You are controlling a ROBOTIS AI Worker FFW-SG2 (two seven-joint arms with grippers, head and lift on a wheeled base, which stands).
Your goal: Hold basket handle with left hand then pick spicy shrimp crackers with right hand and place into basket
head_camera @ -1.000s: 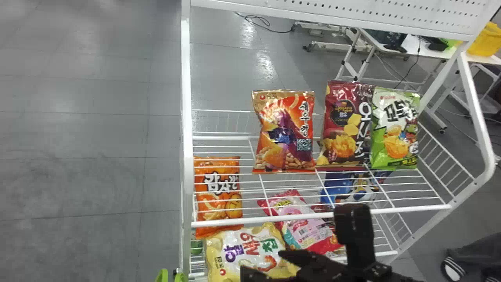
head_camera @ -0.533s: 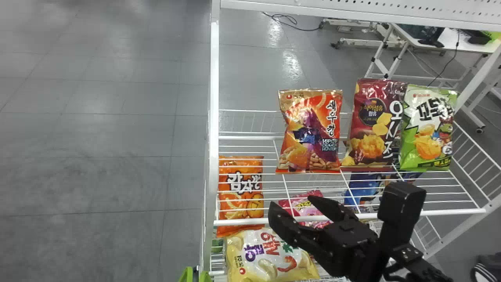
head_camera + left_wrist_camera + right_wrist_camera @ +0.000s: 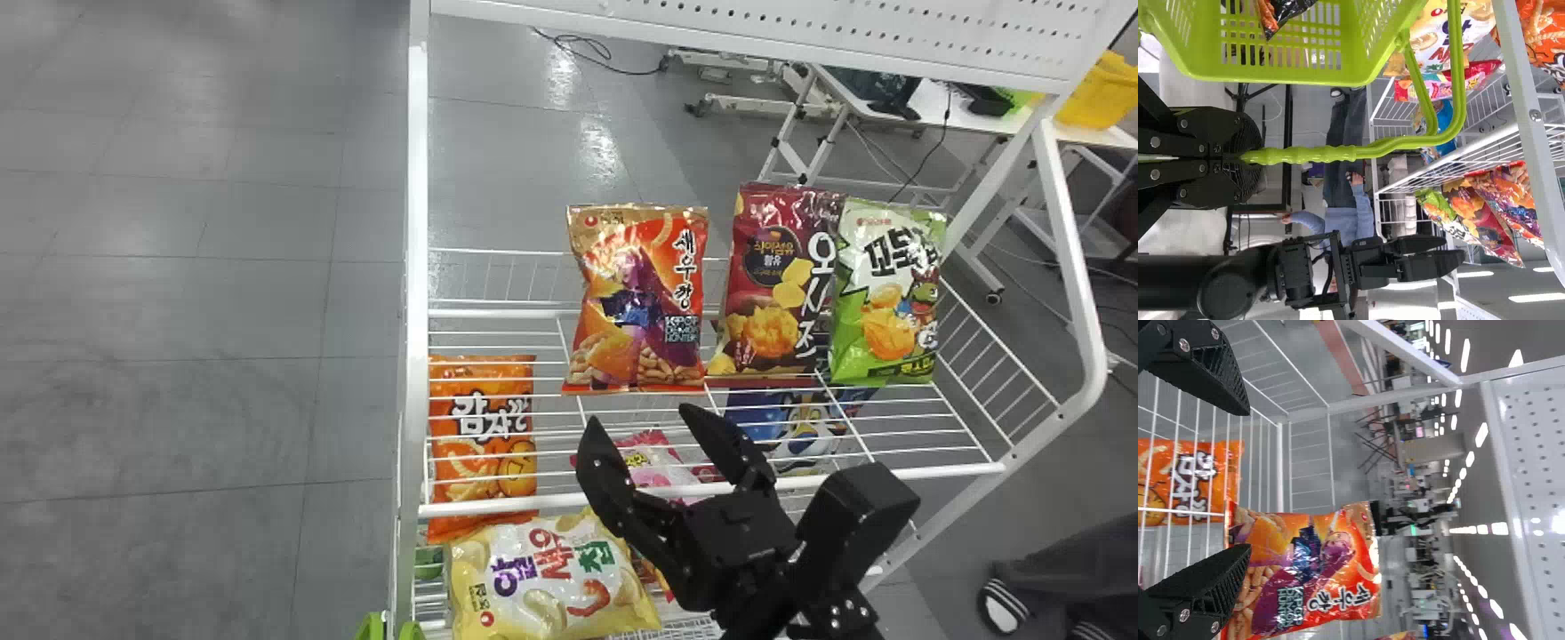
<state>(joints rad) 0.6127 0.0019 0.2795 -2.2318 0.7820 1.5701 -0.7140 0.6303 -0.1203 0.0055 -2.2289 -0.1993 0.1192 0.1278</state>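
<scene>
The spicy shrimp crackers, an orange-red bag (image 3: 636,302), stand upright at the left of the upper shelf's row of bags. My right gripper (image 3: 642,422) is open at that shelf's front edge, nearer than the bag and below it, not touching it. In the right wrist view, the cracker bag (image 3: 1315,570) lies beyond the open right gripper (image 3: 1246,480), nothing between its fingers. The left gripper (image 3: 1243,158) is shut on the green basket handle (image 3: 1325,154) in the left wrist view; the green basket (image 3: 1291,70) hangs from it, a dark bag partly inside.
Dark red (image 3: 773,284) and green (image 3: 889,293) bags stand right of the crackers. The upper shelf's white front rail (image 3: 711,491) crosses behind my right gripper. Below are orange (image 3: 484,436), yellow (image 3: 551,578) and other bags. A white post (image 3: 415,267) rises at the left.
My right gripper has moved up and forward, from low before the lower shelf to the upper shelf's front edge. The head view swung left, then back. The cracker bag still stands in its place.
</scene>
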